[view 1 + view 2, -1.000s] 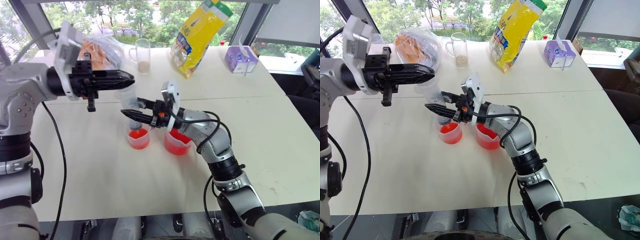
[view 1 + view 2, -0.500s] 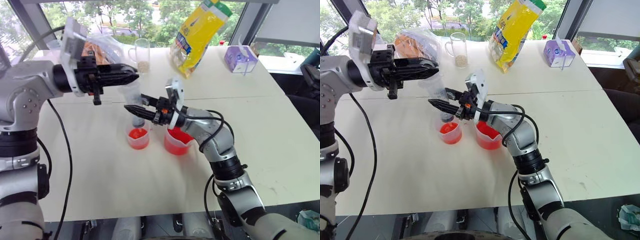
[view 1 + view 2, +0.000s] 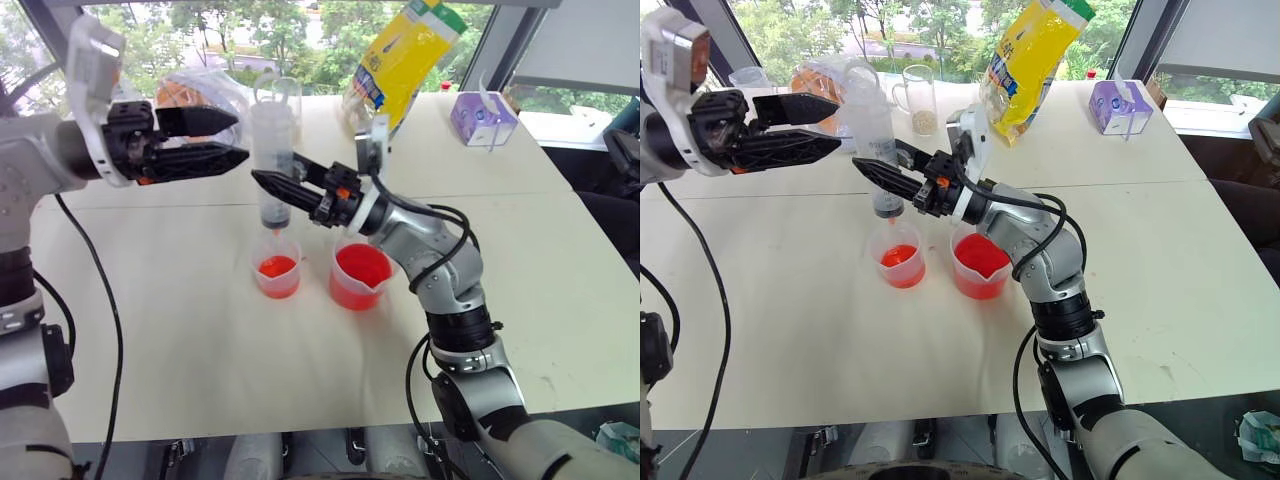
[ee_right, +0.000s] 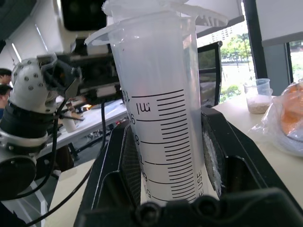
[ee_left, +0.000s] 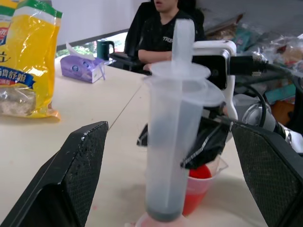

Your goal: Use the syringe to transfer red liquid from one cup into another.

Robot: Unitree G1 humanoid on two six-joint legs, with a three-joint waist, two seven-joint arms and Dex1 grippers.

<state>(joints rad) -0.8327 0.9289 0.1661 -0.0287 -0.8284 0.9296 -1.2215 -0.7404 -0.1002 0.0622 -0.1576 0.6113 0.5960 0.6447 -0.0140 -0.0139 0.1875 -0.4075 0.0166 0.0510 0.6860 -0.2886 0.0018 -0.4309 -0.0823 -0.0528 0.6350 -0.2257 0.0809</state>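
My right gripper (image 3: pixel 270 186) is shut on the barrel of the clear syringe (image 3: pixel 272 150), which stands upright. Its orange tip hangs just above the small clear cup (image 3: pixel 277 276), which holds some red liquid (image 3: pixel 276 267). The plunger's dark seal sits low in the barrel (image 5: pixel 165 208). The wider spouted beaker (image 3: pixel 360 277), about half full of red liquid, stands beside the cup on its right. My left gripper (image 3: pixel 243 137) is open and level, just left of the syringe's top, touching nothing. The left wrist view shows its fingers (image 5: pixel 71 179) spread wide on either side of the syringe.
At the back of the white table (image 3: pixel 200 360) stand a glass mug (image 3: pixel 287 95), a yellow snack bag (image 3: pixel 400 60), a purple tissue box (image 3: pixel 481 118) and a clear bag of orange food (image 3: pixel 205 95). A seated person (image 5: pixel 163 28) is beyond the table.
My left gripper has opened and drawn back to the left from the syringe's top. My right gripper has lifted the syringe, so its tip now hangs clear above the small cup.
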